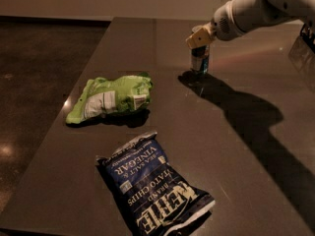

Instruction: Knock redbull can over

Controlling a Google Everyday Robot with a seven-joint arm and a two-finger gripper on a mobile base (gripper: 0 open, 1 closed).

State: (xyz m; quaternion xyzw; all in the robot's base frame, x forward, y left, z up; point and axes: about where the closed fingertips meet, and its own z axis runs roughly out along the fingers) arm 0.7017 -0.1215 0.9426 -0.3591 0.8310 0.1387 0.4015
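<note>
One redbull can (200, 62) stands upright on dark table (236, 146), directly beneath jaws, its top hidden behind them. Gripper (199, 37) hangs over table's far side on white arm (246, 11); whether jaws are released or clenched cannot be told. Green chip bag (110, 98) lies well left of jaws, nearer camera; blue Kettle chip bag (152, 186) nearer still.

We logged: slim blue-and-silver metal redbull can (200, 63), faintly shiny; beige matt gripper (199, 37) at the can's top, on a smooth white plastic arm (251, 11); crinkled glossy green chip bag (110, 98); crinkled glossy dark-blue chip bag (152, 186); dark, smooth, softly reflective tabletop (236, 146).
</note>
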